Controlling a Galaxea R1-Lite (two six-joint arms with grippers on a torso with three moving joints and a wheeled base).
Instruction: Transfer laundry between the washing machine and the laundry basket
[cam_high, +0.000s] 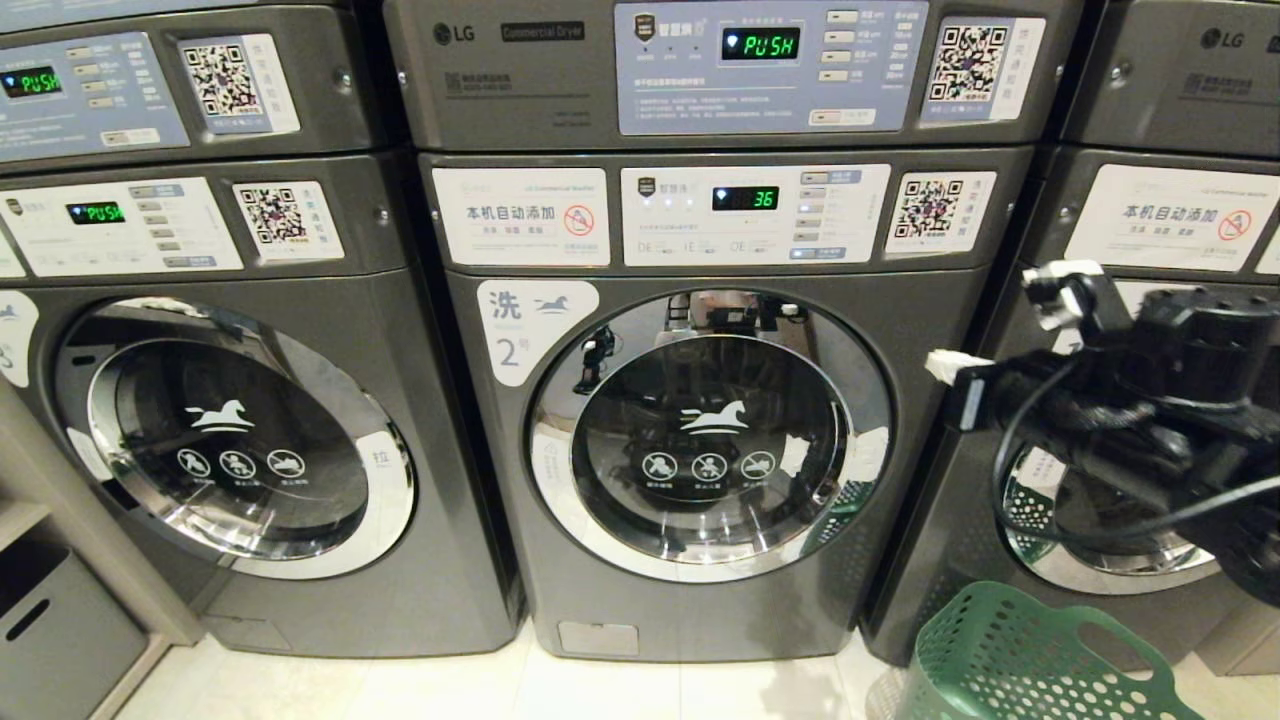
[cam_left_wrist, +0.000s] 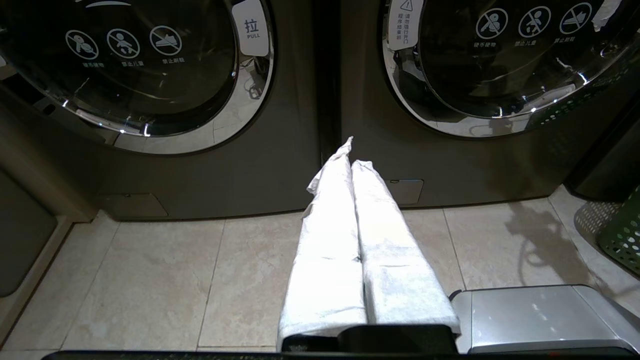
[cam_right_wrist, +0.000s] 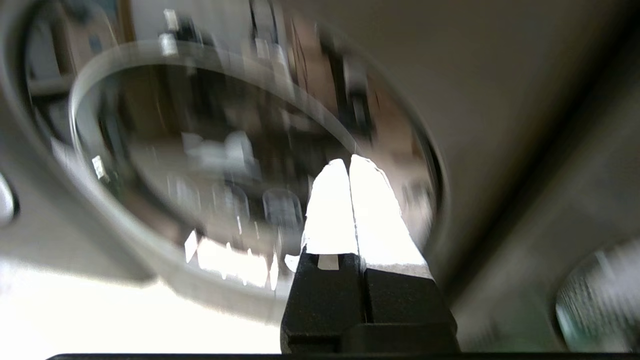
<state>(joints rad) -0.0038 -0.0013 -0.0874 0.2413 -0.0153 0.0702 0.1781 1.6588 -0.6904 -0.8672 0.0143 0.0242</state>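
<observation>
So the washing machine (cam_high: 700, 400) marked 2 sits dead centre in the head view, chrome-ringed door closed, display reading 36, with a like machine (cam_high: 230, 420) on its left. The dark green laundry basket (cam_high: 1020, 660) stands on the tiled floor (cam_left_wrist: 150, 280) lower right, in front of the machine on the right. No laundry in sight. Right gripper (cam_high: 940, 365) is up beside the door's right edge, fingers pressed together, empty. Left gripper (cam_left_wrist: 352, 160) hangs well above the floor, also closed on nothing
</observation>
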